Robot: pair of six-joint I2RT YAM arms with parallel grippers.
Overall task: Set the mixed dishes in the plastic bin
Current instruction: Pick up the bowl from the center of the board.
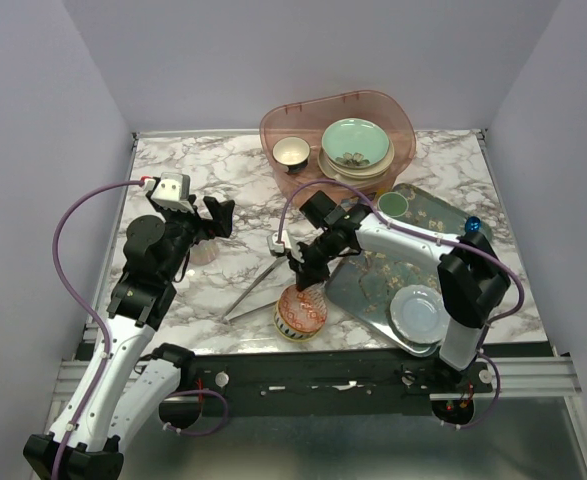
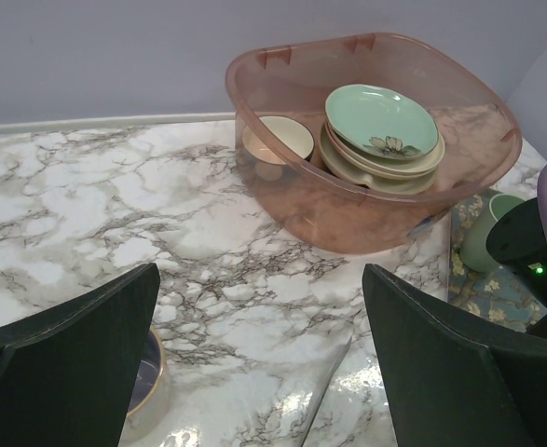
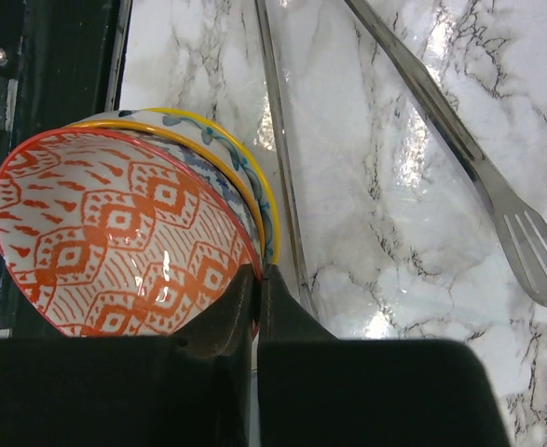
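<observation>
The marbled counter sits under plain lilac walls. The right hand is pinched almost together on the rim of the red bowl. That bowl sits nested in a yellow-rimmed bowl at the counter's near edge, just beside the tongs. The thin rim grip looks prone to tilting, so lift straight up and keep the bowl level, leaving the lower bowl on the counter. Then carry it to the bin, well apart at the far side. The left hand gapes wide, holding nothing.
</observation>
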